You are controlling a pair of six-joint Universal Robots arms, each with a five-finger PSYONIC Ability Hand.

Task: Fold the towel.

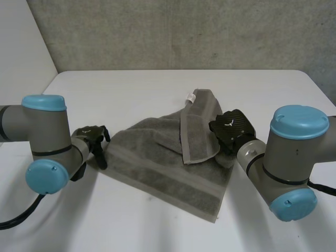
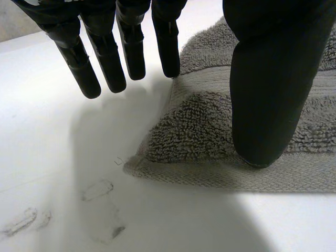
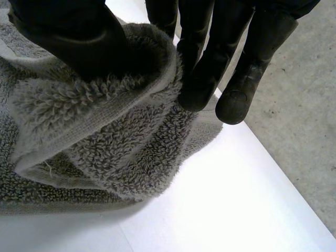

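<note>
A grey towel (image 1: pixel 168 168) lies half folded in the middle of the white table (image 1: pixel 157 89), one flap with a white label (image 1: pixel 191 98) turned over its top. My left hand (image 1: pixel 92 137) is at the towel's left corner (image 2: pixel 199 126), open. Its straight fingers (image 2: pixel 105 58) hang over the bare table and its thumb (image 2: pixel 268 94) points down onto the towel's band. My right hand (image 1: pixel 233 128) is at the towel's right edge. There its thumb (image 3: pixel 68 31) and fingers (image 3: pixel 210 68) pinch a rolled fold of towel (image 3: pixel 105 136).
A grey wall stands behind the table. The table's back edge runs beyond my right hand, with the grey wall behind it. Faint smudges (image 2: pixel 97 190) mark the table near the towel's left corner.
</note>
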